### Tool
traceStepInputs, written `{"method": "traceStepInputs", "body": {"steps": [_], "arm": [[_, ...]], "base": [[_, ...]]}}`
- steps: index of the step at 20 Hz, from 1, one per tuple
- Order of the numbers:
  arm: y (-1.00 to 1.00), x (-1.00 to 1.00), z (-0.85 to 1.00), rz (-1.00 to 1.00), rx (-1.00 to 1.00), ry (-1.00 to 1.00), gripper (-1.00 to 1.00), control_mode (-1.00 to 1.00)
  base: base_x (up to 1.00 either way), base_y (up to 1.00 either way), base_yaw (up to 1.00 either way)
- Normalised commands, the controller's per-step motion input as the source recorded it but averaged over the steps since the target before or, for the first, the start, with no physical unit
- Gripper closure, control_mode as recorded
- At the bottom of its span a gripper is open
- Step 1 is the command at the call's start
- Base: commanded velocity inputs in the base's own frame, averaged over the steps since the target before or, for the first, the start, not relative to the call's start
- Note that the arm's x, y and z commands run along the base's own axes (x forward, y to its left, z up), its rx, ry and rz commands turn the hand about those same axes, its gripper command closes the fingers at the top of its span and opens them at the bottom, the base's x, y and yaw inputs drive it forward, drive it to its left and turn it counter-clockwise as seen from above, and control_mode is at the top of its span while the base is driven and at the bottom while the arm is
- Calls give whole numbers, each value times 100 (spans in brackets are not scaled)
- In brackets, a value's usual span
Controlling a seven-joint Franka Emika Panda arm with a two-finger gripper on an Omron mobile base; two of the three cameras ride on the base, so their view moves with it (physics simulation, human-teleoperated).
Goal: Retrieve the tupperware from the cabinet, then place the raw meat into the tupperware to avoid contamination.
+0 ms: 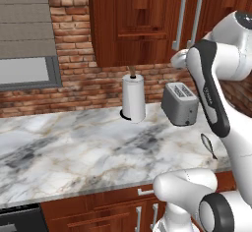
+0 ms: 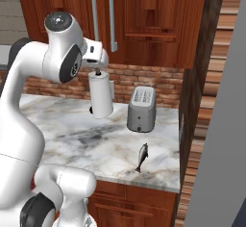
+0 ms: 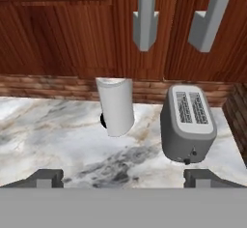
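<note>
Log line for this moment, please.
gripper: open, empty, raised toward cabinet | cabinet doors: shut | fish: on counter

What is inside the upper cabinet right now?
Nothing can be seen: both doors of the cabinet are shut, their silver handles side by side, so any contents are covered. The open gripper hangs in front, holding nothing.

Cabinet (image 3: 120,29): doors shut, interior hidden; tops of its two bar handles (image 3: 145,14) cut off by the upper edge, beyond the pincer.

Pincer (image 3: 123,179): just the two dark tips (image 3: 46,178) show, set wide apart; in the left base view the arm covers it.

Fish (image 1: 209,145) on the counter (image 1: 74,147): small, detail unclear, in full view.

Window (image 1: 24,71): cut by the left edge.
</note>
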Motion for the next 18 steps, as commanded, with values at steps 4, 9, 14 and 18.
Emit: {"method": "traceStepInputs", "body": {"steps": [4,9,14,18], "arm": [[-6,0,23,0,0,-20,-100,-100],[-7,0,23,0,0,-21,-100,-100],[-11,0,21,0,1,-22,-100,-100],[-11,0,17,0,1,-24,-100,-100]], "base": [[0,0,0],[0,0,0],[0,0,0],[0,0,0]]}}
